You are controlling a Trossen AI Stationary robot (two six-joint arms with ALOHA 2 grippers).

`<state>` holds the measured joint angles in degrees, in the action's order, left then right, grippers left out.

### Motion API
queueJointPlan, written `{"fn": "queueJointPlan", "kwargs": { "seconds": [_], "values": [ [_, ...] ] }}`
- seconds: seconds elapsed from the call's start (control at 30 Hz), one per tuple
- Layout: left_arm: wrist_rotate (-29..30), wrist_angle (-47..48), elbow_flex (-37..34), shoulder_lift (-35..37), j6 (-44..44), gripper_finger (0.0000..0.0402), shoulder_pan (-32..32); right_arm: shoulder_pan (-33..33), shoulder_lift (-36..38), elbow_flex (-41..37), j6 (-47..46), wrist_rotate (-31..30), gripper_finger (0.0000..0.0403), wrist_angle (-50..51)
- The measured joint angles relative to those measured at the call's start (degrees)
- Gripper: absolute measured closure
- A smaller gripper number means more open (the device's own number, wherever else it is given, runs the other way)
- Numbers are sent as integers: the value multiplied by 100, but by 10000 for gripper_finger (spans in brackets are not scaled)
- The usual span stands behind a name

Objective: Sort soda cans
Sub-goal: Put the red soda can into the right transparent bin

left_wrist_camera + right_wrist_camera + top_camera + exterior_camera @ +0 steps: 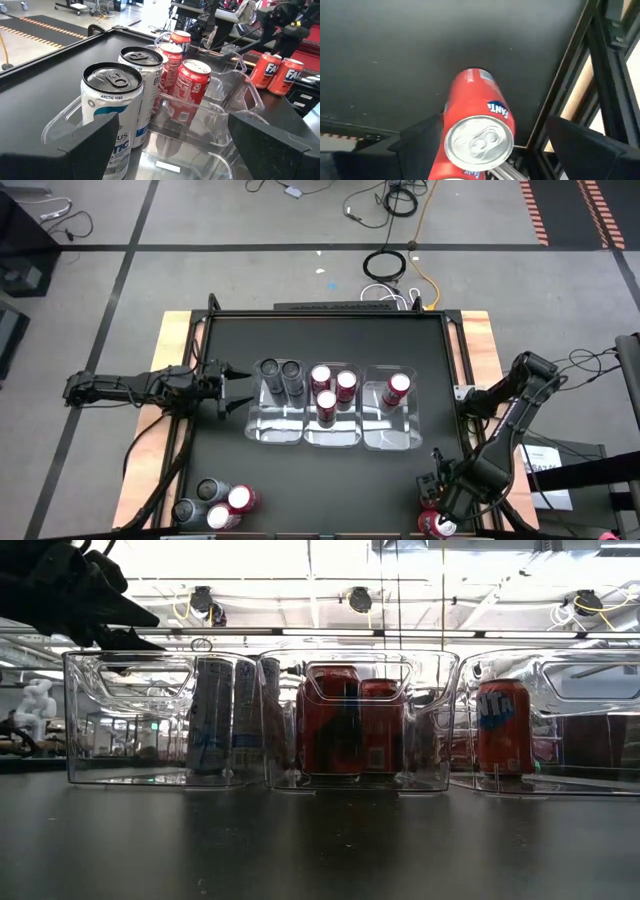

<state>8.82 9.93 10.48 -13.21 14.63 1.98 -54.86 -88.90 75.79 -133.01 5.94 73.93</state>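
Currently two grey soda cans (281, 375) stand in the left clear tray (275, 425), three red cans (333, 388) in the middle tray (335, 435) and one red can (396, 389) in the right tray (392, 438). More cans (215, 504) wait at the near-left corner of the black bench (330, 480). The left tool (237, 388) hangs released just left of the grey pair, while the right tool (437, 502) spreads wide around a red Fanta can (476, 129) at the near-right corner.

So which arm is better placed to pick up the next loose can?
Probably the right. The right gripper is open directly over a red Fanta can at the table's near right corner, jaws either side. The left gripper is open beside the left tray, away from loose cans.
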Motion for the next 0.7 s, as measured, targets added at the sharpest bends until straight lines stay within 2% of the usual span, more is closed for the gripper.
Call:
{"fn": "queueJointPlan", "kwargs": {
  "seconds": [0.23, 0.47, 0.7],
  "values": [
    [0, 1, 0, -2, -2, 20, 0, -15, 6, -482, 8, 33, 60, -1054],
    [1, 2, 0, -2, -2, 20, -2, -38, 9, -1067, -28, 478, 60, -1952],
    [1, 1, 0, -1, 0, 20, -1, -38, 9, -1231, -6, 494, 73, -2232]
  ]
}}
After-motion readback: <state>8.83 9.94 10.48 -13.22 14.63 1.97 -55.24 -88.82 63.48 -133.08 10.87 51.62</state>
